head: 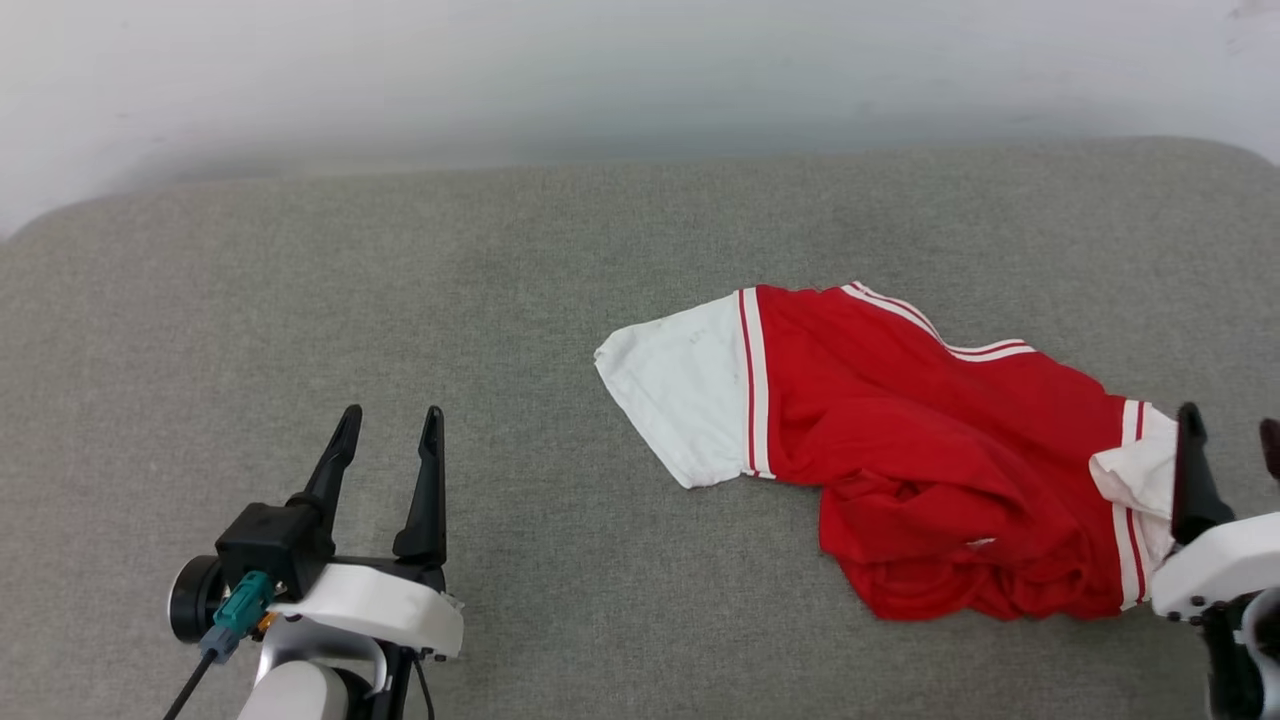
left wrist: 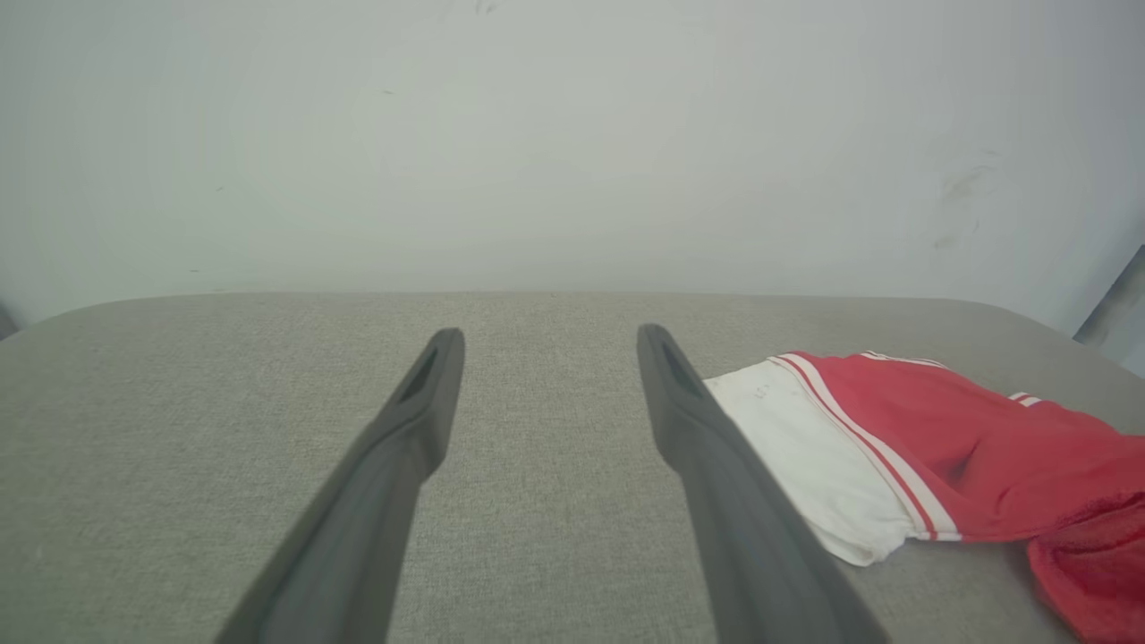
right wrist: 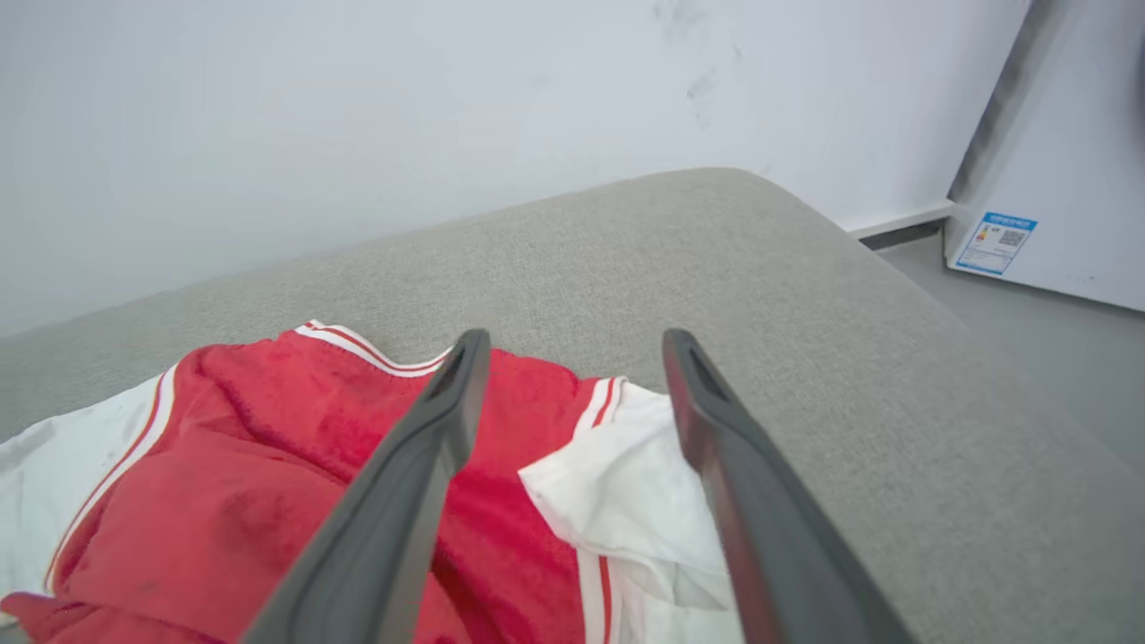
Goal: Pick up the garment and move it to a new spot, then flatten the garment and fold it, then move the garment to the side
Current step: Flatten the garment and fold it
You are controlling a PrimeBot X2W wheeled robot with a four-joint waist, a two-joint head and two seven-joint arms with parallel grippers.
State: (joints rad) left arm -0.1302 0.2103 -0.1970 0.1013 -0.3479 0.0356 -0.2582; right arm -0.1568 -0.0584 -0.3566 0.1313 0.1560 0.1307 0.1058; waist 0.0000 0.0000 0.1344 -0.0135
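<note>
— Left claw (head: 392, 415) sits nearest, low at the left. Why park it there?

— It hangs spread and empty over bare bench (head: 400, 280), well apart from the garment (head: 930, 440). My guess is that it waits clear of the cloth until flattening calls for two grips.

— And the right claw (head: 1230, 420)?

— Spread as well, pinching nothing. From its own wrist, its two fingers stand astride the white right sleeve (right wrist: 617, 483) at the garment's right end. Whether a finger touches the cloth, I cannot tell.

— Why that spot?

— That sleeve is rumpled up off the bench, a loose edge a finger can get under. It looks like the handiest place to take hold.

— Where does the garment lie?

— On the right half of the bench, in a crumpled heap. The left sleeve (head: 680, 390) lies flat, pointing toward the middle, and the red body bunches into folds toward the near edge. No print shows. It may be face down or buried in the folds.

— How far along, then?

— Early, I judge. Nothing is flat and nothing is folded.

— Any risk?

— Lifted by one sleeve, the body would trail and twist. The bench's right edge is also near that claw, so slack cloth could slide over it.
</note>
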